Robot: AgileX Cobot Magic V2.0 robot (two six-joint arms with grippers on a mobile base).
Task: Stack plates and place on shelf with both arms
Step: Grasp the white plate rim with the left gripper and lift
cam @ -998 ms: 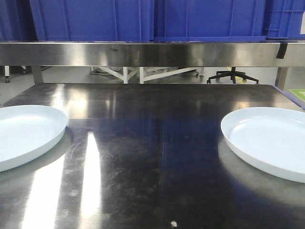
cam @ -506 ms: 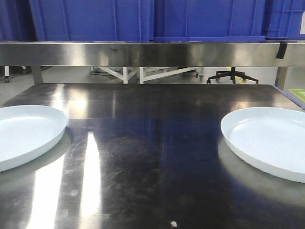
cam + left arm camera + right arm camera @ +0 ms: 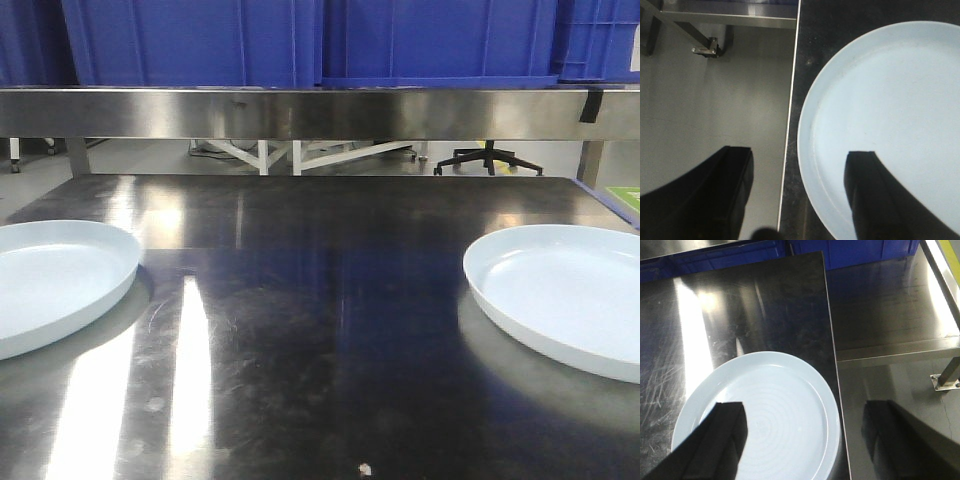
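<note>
Two pale blue-white plates lie on the dark steel table [image 3: 330, 330]. The left plate [image 3: 50, 275] sits at the table's left edge and the right plate [image 3: 570, 290] at its right edge. Neither gripper shows in the front view. In the left wrist view my left gripper [image 3: 800, 165] is open above the left plate [image 3: 890, 115]; one finger is over the plate, the other over the floor beyond the table edge. In the right wrist view my right gripper [image 3: 805, 415] is open above the right plate [image 3: 775, 410], straddling its right rim and the table edge.
A steel shelf [image 3: 320, 112] runs across the back above the table, with blue crates [image 3: 300, 40] on it. A lower steel surface [image 3: 890, 305] lies beyond the table's right edge. Grey floor [image 3: 715, 100] lies left of the table.
</note>
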